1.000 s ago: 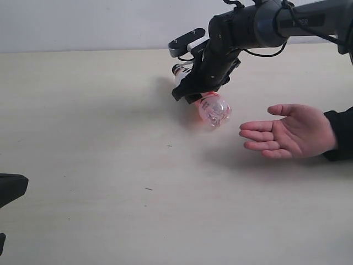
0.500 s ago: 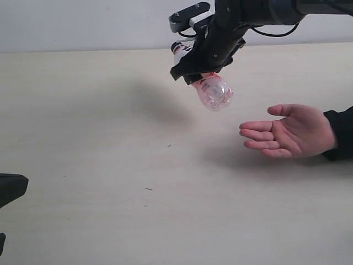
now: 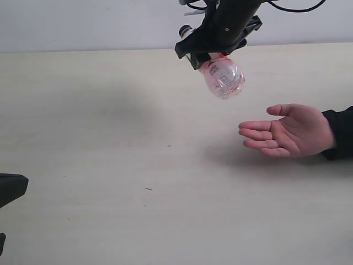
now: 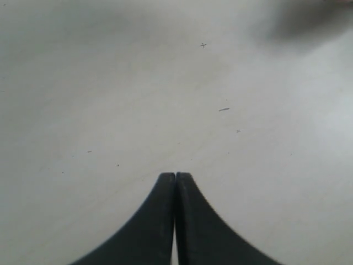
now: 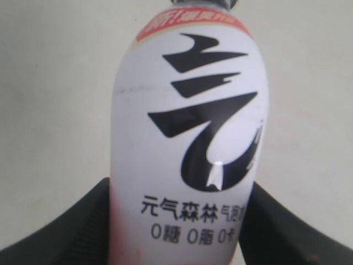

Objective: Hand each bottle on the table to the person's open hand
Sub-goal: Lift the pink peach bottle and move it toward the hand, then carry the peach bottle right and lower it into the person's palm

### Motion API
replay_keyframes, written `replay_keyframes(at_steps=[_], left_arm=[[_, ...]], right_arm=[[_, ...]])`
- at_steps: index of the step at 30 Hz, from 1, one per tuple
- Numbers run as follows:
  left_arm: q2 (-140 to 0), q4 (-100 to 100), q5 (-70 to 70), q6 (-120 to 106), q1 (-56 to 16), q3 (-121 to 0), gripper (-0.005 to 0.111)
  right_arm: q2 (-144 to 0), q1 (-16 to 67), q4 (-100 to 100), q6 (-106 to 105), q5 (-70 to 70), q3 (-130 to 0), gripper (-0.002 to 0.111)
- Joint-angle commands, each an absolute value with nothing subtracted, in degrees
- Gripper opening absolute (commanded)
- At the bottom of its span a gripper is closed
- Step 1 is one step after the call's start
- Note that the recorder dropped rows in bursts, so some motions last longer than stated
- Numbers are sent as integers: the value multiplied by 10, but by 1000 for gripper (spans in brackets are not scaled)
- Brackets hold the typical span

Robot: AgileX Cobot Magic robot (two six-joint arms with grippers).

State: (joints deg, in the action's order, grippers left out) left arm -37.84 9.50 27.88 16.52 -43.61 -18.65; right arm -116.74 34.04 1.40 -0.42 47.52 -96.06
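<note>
Right fingers (image 5: 287,232), clamped on the pink bottle (image 3: 223,77), have raised it off the counter (image 3: 83,138), nearing the open hand (image 3: 292,132); left fingers (image 4: 160,221) pressed together.

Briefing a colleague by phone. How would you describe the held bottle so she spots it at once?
Start at the pale table, where a dark arm reaches in from the top. Held in the jaws of the right gripper, the bottle hangs in the air just short of the person's open hand. It alone is clear and pink-tinted.
</note>
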Motion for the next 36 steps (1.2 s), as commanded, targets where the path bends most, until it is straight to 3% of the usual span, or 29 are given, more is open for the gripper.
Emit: replay_keyframes(at_steps=[1, 18, 36], left_arm=[[-373, 99, 277, 167, -439, -185, 3], [-373, 99, 277, 167, -439, -185, 3], [-373, 99, 277, 167, -439, -185, 3]], right_arm=[[-1133, 340, 14, 3, 496, -943, 0], [-923, 340, 62, 52, 444, -699, 0], [-804, 340, 63, 72, 488, -647, 0]])
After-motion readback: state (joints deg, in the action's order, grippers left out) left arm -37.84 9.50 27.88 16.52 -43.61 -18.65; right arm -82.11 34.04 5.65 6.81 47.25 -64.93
